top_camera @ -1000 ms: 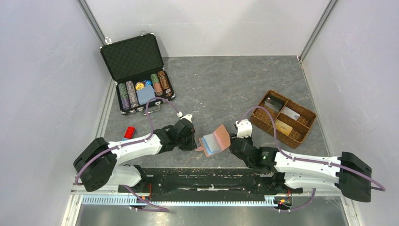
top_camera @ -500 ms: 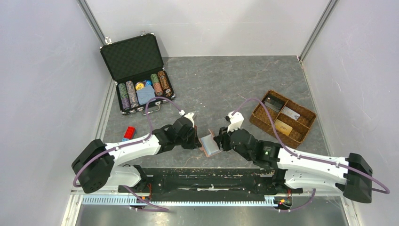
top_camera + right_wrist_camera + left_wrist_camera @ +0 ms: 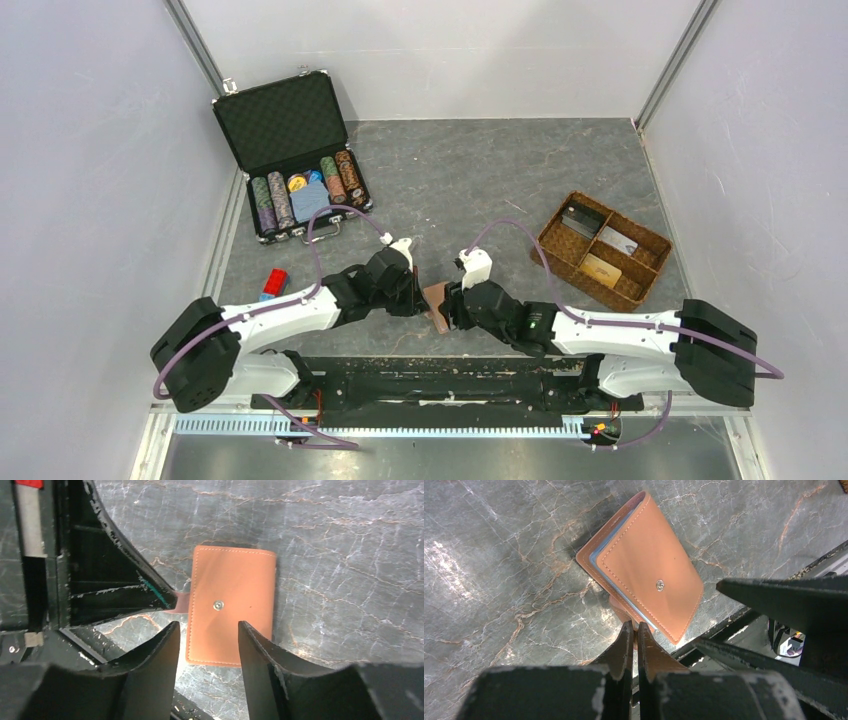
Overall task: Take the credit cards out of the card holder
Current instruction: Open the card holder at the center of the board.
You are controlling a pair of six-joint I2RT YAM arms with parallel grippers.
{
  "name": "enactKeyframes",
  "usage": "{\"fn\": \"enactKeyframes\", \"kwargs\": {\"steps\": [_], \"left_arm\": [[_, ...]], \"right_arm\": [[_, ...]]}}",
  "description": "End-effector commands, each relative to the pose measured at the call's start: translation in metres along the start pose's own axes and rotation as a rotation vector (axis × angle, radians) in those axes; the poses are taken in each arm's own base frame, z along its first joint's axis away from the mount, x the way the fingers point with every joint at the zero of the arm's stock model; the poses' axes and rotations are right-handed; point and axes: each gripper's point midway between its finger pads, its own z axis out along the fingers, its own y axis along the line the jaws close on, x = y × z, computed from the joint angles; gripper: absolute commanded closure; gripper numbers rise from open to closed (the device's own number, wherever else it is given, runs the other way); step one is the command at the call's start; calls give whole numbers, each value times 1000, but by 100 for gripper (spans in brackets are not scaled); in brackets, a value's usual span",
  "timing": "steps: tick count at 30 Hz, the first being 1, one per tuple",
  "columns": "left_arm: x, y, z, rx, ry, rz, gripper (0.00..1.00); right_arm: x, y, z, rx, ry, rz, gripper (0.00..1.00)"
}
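Wallet [image 3: 232, 610] lies folded shut on the desk [image 3: 340, 545] — my left jaws are pinched tight on its tab [image 3: 182, 601], right jaws half-open over it, holding nothing.

Grey marbled tabletop [image 3: 480, 170], pale walls [image 3: 90, 200]

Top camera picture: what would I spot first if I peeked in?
Two white arms meet near the front edge over a small tan-brown leather card holder, folded shut on the grey table. The left gripper pinches its snap tab; the right gripper hangs open above it. Back left, an open black case shows rows of striped poker chips.
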Motion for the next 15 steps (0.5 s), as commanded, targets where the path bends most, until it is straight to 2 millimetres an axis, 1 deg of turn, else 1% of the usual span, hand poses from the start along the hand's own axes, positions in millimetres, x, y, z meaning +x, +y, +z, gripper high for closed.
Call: {"fn": "enactKeyframes", "kwargs": {"steps": [1,3,5,7,10,12,15], "left_arm": [[-13,-10,-7,36,-52,-16,98],[-14,-13,-7,50,-59,-21,98],[-15,-17,-8,68,-60,-25,98],[-15,-20,-8,82,-61,-35,98],[-13,-21,-8,97,-60,-51,98],[-14,-22,-8,105,-65,-60,98],[-15,-23,-8,106,-67,-59,98]], "right_arm": [[-13,-9,1,40,-69,-19,46],[-9,-5,1,5,-62,-68,37],[-3,-7,2,9,-53,-123,30],[3,-12,1,18,-44,-157,25],[6,-12,-1,0,-52,-195,17],[6,-13,-2,1,-65,-207,16],[15,-12,0,-9,-58,-228,14]]}}
